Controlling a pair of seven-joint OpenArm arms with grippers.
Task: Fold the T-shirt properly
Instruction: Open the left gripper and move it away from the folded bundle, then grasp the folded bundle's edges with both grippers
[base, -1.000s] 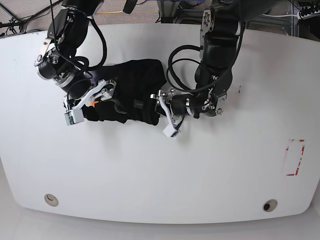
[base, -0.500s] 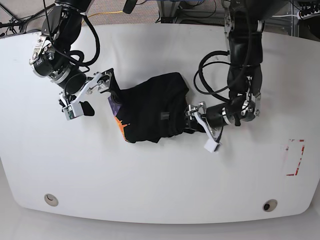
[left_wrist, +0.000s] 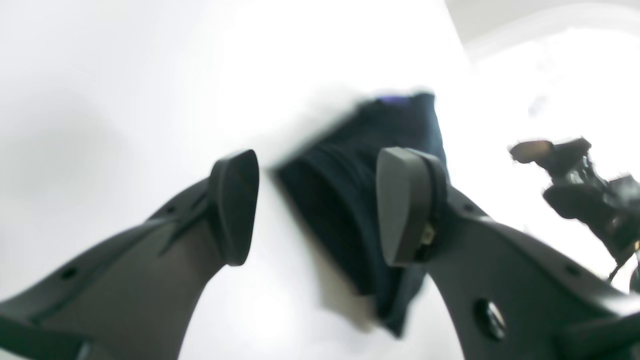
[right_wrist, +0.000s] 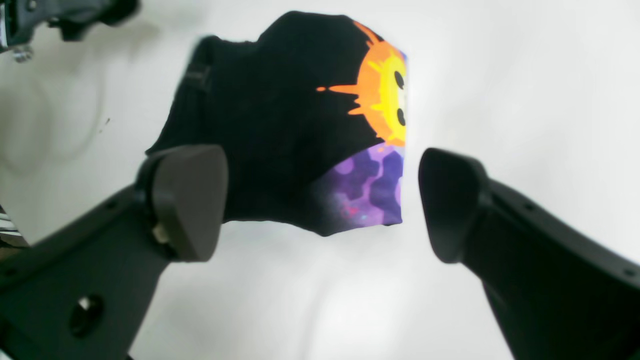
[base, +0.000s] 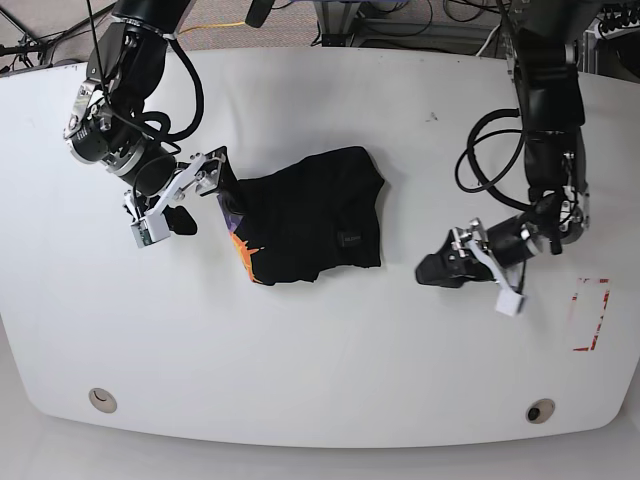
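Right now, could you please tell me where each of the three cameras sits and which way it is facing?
Base: overhead, looking down on the white table; both arms show, flanking the T-shirt.
Left wrist: behind the left pincer, looking past its open fingers at the T-shirt's dark edge; blurred.
Right wrist: behind the right pincer, facing the T-shirt's printed patch between open fingers.
Shared: all three see the T-shirt lying free on the table.

Base overhead on table; both wrist views low, share T-shirt.
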